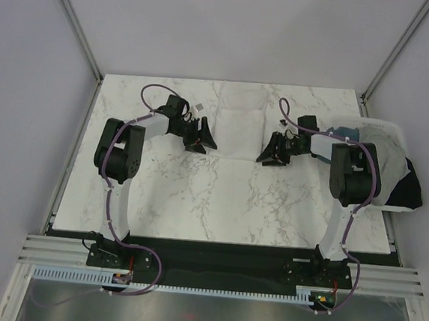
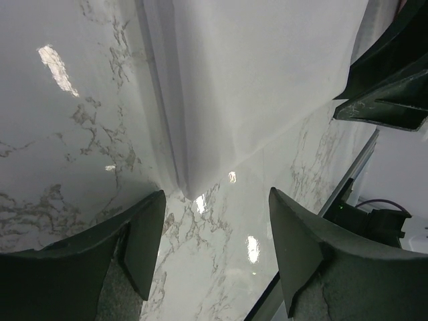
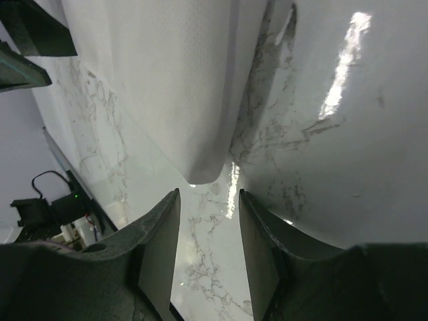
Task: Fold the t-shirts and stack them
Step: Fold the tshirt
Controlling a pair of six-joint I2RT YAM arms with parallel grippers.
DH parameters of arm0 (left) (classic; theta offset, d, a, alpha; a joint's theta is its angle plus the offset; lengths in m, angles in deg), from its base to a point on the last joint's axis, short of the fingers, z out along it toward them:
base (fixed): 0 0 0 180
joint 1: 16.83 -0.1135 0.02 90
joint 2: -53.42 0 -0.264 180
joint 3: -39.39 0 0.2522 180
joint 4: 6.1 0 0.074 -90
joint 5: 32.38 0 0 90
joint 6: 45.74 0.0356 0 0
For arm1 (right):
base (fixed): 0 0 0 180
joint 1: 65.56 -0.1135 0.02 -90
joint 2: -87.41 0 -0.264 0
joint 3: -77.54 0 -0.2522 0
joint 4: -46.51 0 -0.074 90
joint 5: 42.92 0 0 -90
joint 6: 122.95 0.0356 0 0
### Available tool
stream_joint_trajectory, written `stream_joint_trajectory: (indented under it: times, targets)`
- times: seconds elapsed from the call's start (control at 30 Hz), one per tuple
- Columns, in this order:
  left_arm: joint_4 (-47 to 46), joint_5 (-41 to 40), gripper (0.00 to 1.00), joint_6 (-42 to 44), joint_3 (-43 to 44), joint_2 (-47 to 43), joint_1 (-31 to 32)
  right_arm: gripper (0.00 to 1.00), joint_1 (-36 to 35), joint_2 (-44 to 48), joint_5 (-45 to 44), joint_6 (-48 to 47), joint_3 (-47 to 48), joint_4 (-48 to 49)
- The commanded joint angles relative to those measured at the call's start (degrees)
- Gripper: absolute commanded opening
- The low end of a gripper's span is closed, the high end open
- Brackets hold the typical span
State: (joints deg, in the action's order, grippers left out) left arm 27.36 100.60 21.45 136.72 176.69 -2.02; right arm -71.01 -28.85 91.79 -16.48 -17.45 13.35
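Shirt status: white t-shirt [image 1: 238, 125] lies flat on the marble worktop [image 1: 196, 196], far-centre, folded into a rough rectangle w/ its near edge facing my bases. It sits between my two arms.

My left gripper [image 1: 201, 146] is down low just beside the shirt's near-left corner. Its wrist cam shows both fingers [image 2: 137, 241] spread wide w/ nothing between them, only bare marble & the tip of the cloth corner just ahead. So it is released, not touching the cloth as far as I can see.

My right gripper [image 1: 269, 158] mirrors that at the near-right corner. Fingers [image 3: 160, 247] are parted, gap narrower than on the left, nothing clamped. The rounded shirt corner hangs just ahead of the tips, apart from them. Released too.

Each wrist cam catches the other gripper across the shirt, at the frame's upper corner.

Rest of the shirts are piled at the worktop's far-right, in & over a white bin [image 1: 387, 124], behind my right arm: teal-blue t-shirt [image 1: 345, 133] nearest the arm, light grey t-shirt [image 1: 374, 137] beside it, black t-shirt [image 1: 409, 194] at the pile's near-right edge. Can't tell how they're layered
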Motion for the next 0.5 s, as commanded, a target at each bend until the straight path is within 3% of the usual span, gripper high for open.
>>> stream_joint_trajectory:
  times: [0.0, 0.27, 0.47]
  targets:
    - [0.51, 0.52, 0.71, 1.8, 1.51, 1.81, -0.22, 0.49, -1.13, -2.29, -0.41, -1.27, 1.52, -0.64]
    - [0.42, 1.66, 0.63, 1.19, 1.6, 3.12, -0.22, 0.49, -2.02, -4.84, -1.55, -1.26, 3.99, -0.29]
    - [0.34, 2.19, 0.63, 0.57, 2.21, 4.35, -0.22, 0.49, -1.93, -5.28, -2.52, -1.61, 4.52, -0.11]
